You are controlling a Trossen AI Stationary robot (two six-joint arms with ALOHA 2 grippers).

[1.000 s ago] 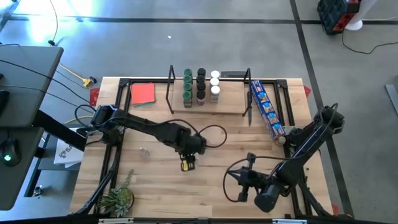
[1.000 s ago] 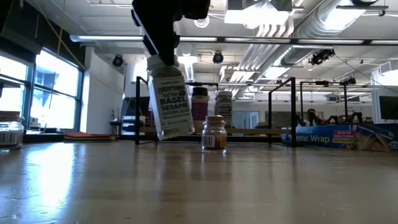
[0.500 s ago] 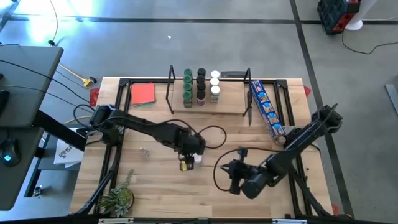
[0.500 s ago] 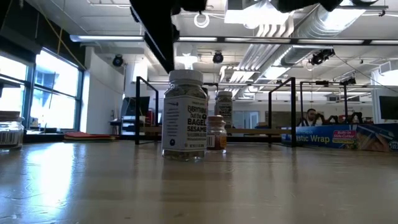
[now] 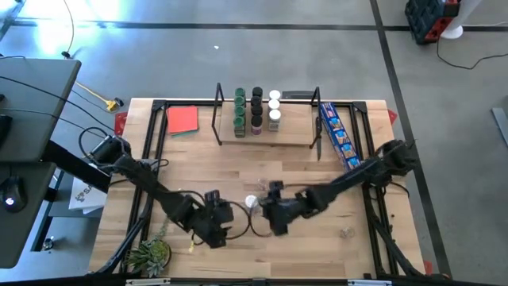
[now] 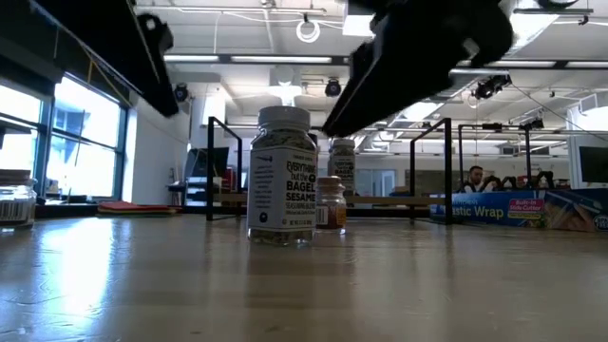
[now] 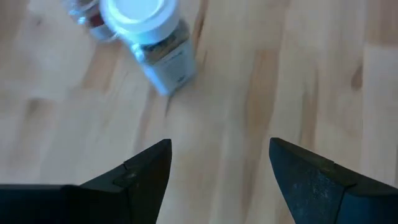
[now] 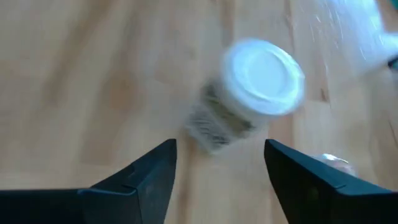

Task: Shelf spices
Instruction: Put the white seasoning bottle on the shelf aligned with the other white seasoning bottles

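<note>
White-lidded jar (image 5: 251,202) just beside right claw (image 5: 268,208)

The white-lidded jar (image 6: 282,177) carries a white label with black lettering over tan, speckled contents. At its three o'clock, a smaller jar (image 6: 330,203) shows amber contents under a tan lid. On the light-wood shelf (image 5: 294,132), jars stand in green, black and white-lidded columns. A red square (image 5: 182,120) lies at the shelf's nine o'clock; a blue printed packet (image 5: 340,138) at three.

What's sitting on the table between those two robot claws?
A white-lidded sesame seasoning jar stands between the left end effector and right end effector, per the high view.
</note>
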